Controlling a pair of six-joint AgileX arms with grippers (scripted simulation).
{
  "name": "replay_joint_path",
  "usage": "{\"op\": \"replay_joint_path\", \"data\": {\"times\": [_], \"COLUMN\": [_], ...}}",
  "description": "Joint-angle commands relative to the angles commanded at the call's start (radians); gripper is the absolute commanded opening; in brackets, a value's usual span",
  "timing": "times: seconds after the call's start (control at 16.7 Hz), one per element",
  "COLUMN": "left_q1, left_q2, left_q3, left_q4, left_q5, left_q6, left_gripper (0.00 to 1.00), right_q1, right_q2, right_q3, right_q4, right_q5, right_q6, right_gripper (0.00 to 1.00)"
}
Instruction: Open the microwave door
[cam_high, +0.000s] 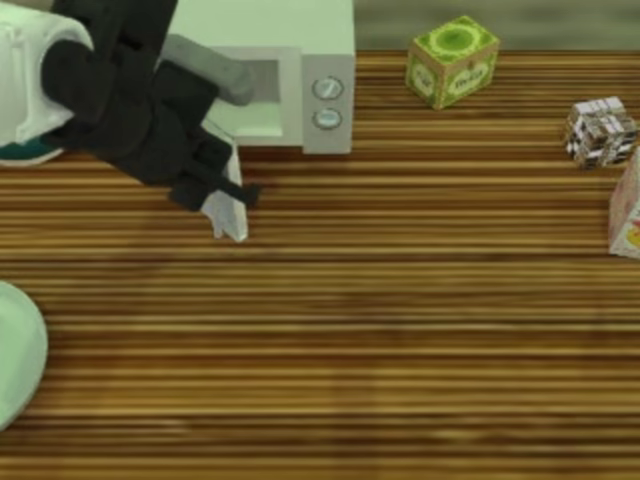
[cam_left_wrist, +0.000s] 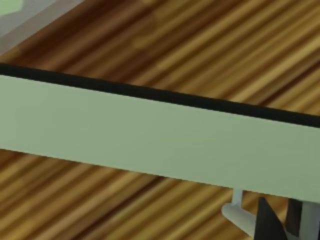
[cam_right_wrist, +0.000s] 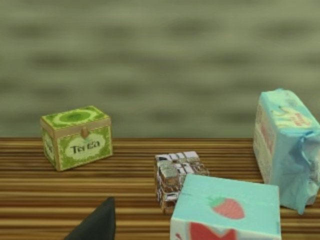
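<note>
Pale grey-white microwave door (cam_high: 228, 200) swung out from the microwave (cam_high: 290, 75), the left gripper (cam_high: 215, 195) at its free edge.

Gripping at the handle (cam_left_wrist: 239, 216), far from the hinge, gives leverage; whether the fingers are clamped I cannot tell. Behind the door, the oven cavity looks bare. To the microwave's right stand a green box (cam_high: 452, 60) and a patterned cube (cam_high: 600, 130). Right arm out of sight.

A green square tea box (cam_high: 452, 60) sits on the striped wooden table (cam_high: 400, 350); a black-and-white patterned cube (cam_high: 598, 130) lies nearby, beside pale blue strawberry-printed cartons (cam_right_wrist: 227, 210)
</note>
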Motion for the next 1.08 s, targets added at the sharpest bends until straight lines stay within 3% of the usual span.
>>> {"op": "replay_joint_path", "data": {"times": [0.6,1.08], "left_q1": [0.071,0.075], "left_q2": [-0.040,-0.046], "left_q3": [-0.040,-0.040], "left_q4": [-0.032,-0.031], "left_q5": [0.085,0.090], "left_q6": [0.171,0.179], "left_gripper": [0.00,0.00], "right_q1": [0.000,0.000], "right_q2": [0.000,0.000], "right_q3": [0.000,0.000], "right_q4": [0.000,0.000], "right_q5": [0.000,0.000], "right_q6": [0.000,0.000], "right_gripper": [1.00,1.00]}}
